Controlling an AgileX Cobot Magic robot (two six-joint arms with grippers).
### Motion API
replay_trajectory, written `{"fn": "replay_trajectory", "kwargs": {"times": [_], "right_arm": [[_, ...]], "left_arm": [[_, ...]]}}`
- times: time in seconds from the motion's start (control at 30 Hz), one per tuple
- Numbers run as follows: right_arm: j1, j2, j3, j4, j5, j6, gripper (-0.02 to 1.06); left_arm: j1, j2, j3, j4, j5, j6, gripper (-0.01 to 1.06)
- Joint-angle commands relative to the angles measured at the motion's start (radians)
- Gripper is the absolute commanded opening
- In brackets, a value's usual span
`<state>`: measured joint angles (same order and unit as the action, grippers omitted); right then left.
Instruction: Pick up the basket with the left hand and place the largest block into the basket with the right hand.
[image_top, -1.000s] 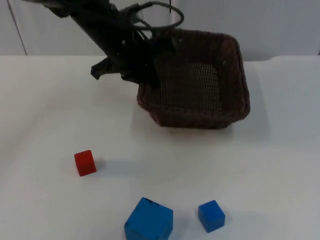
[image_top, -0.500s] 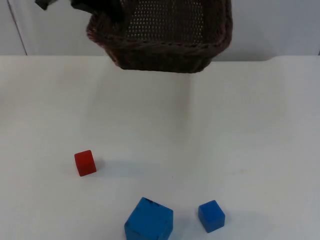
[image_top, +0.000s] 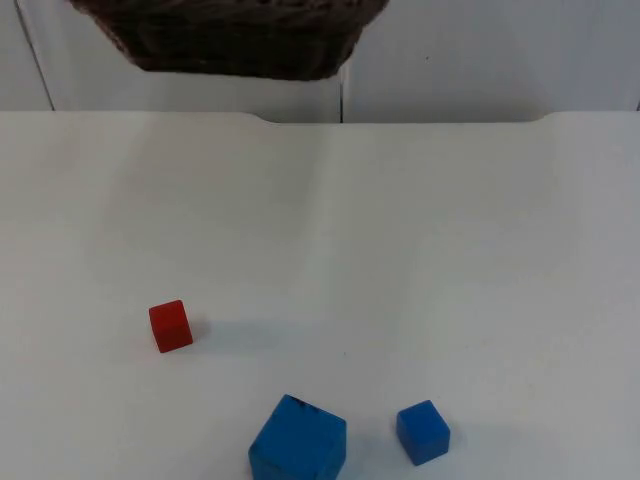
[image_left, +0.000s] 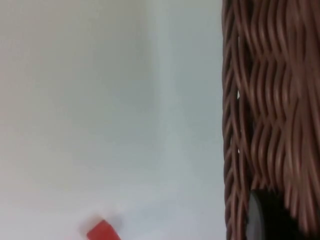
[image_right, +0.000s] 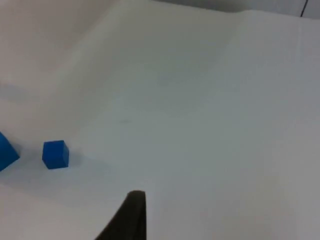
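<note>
My left tool (image_left: 272, 220) holds the basket (image_top: 230, 40) aloft at twelve o'clock. The big block (image_top: 298, 440) sits on the tabletop (image_top: 450, 250) at six; next, I judge, my right tool (image_right: 131, 215), width untellable, must reach it.

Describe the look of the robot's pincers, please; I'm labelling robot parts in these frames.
The left pincer's fingertip is black and rounded, with a paler grey edge along one side. The right pincer's fingertip is also black, a narrow piece that tapers to a blunt tip. No markings can be made out on either.
</note>
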<state>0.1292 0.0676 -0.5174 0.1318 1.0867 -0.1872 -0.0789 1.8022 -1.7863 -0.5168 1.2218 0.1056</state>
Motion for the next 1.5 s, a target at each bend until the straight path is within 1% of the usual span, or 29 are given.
{"fn": "replay_trajectory", "kwargs": {"times": [0.0,0.13,0.17,0.2,0.27,0.33,0.37,0.43,0.47,0.6,0.63,0.67,0.73,0.77,0.8,0.83,0.9,0.97,1.03,1.07,1.1,1.13,1.2,1.27,1.3,1.37,1.43,1.47], "right_arm": [[-0.004,0.043,0.001,0.013,0.001,-0.019,1.05],[-0.004,0.102,0.001,0.021,0.003,-0.034,1.05],[-0.004,0.130,-0.001,0.032,0.005,-0.053,1.05],[-0.004,0.158,-0.005,0.045,0.005,-0.070,1.05],[-0.004,0.226,-0.019,0.113,-0.012,-0.133,1.05],[-0.004,0.241,-0.022,0.129,-0.020,-0.148,1.05],[-0.004,0.278,-0.022,0.175,-0.061,-0.184,1.05],[-0.004,0.336,-0.022,0.220,-0.102,-0.242,1.05],[-0.004,0.336,-0.022,0.220,-0.102,-0.242,1.05],[-0.004,0.459,-0.022,0.280,-0.167,-0.332,1.05],[-0.004,0.459,-0.022,0.280,-0.167,-0.332,1.05],[-0.004,0.494,-0.022,0.301,-0.180,-0.356,1.05],[-0.003,0.578,-0.022,0.362,-0.217,-0.437,1.05],[-0.003,0.616,-0.022,0.394,-0.228,-0.468,1.05],[-0.003,0.616,-0.022,0.394,-0.228,-0.468,1.05],[-0.003,0.648,-0.022,0.416,-0.239,-0.503,1.05],[-0.003,0.721,-0.022,0.455,-0.246,-0.536,1.05],[0.000,0.748,-0.022,0.457,-0.244,-0.537,1.05],[0.036,0.801,-0.022,0.457,-0.249,-0.537,1.03],[0.075,0.829,-0.022,0.453,-0.263,-0.537,1.01],[0.075,0.829,-0.022,0.453,-0.263,-0.537,1.01],[0.110,0.849,-0.022,0.452,-0.279,-0.537,0.99],[0.187,0.883,-0.022,0.449,-0.344,-0.508,0.98],[0.294,0.918,-0.022,0.446,-0.439,-0.489,0.98],[0.294,0.918,-0.022,0.446,-0.439,-0.489,0.98],[0.405,0.967,-0.022,0.435,-0.524,-0.481,0.98],[0.530,1.027,-0.022,0.398,-0.608,-0.451,0.98],[0.530,1.027,-0.022,0.398,-0.608,-0.451,0.98]], "left_arm": [[-0.001,-0.048,-0.003,-0.058,-0.001,-0.011,0.00],[-0.001,-0.068,-0.003,-0.082,-0.001,-0.018,0.00],[-0.001,-0.069,-0.003,-0.082,-0.001,-0.018,0.00],[-0.001,-0.068,-0.003,-0.082,-0.001,-0.018,0.00],[-0.001,-0.068,-0.003,-0.080,-0.001,-0.018,0.00],[-0.001,-0.068,-0.003,-0.080,-0.001,-0.018,0.00],[-0.001,-0.068,-0.003,-0.080,-0.001,-0.018,0.00],[-0.001,-0.068,-0.003,-0.080,-0.001,-0.018,0.00],[-0.001,-0.068,-0.003,-0.080,-0.001,-0.018,0.00],[-0.001,-0.068,-0.003,-0.077,-0.001,-0.021,0.00],[-0.001,-0.068,-0.003,-0.077,-0.001,-0.021,0.00],[-0.001,-0.068,-0.003,-0.077,-0.001,-0.021,0.00],[-0.001,-0.068,-0.003,-0.077,-0.001,-0.021,0.00],[-0.001,-0.068,-0.003,-0.077,-0.001,-0.021,0.00],[-0.001,-0.068,-0.003,-0.077,-0.001,-0.021,0.00],[-0.001,-0.067,-0.003,-0.077,-0.001,-0.021,0.00],[-0.001,-0.064,-0.003,-0.077,-0.001,-0.025,0.00],[-0.001,-0.063,-0.003,-0.077,-0.001,-0.025,0.00],[-0.001,-0.058,-0.003,-0.077,-0.001,-0.025,0.00],[-0.001,-0.056,-0.003,-0.077,-0.001,-0.025,0.00],[-0.001,-0.056,-0.003,-0.077,-0.001,-0.025,0.00],[-0.001,-0.056,-0.003,-0.077,-0.001,-0.025,0.00],[-0.001,-0.054,-0.003,-0.077,-0.001,-0.025,0.00],[-0.001,-0.054,-0.003,-0.077,-0.001,-0.025,0.00],[-0.001,-0.054,-0.003,-0.077,-0.001,-0.025,0.00],[-0.001,-0.055,-0.003,-0.077,-0.001,-0.025,0.00],[-0.001,-0.055,-0.003,-0.077,-0.001,-0.025,0.00],[-0.001,-0.055,-0.003,-0.077,-0.001,-0.025,0.00]]}}
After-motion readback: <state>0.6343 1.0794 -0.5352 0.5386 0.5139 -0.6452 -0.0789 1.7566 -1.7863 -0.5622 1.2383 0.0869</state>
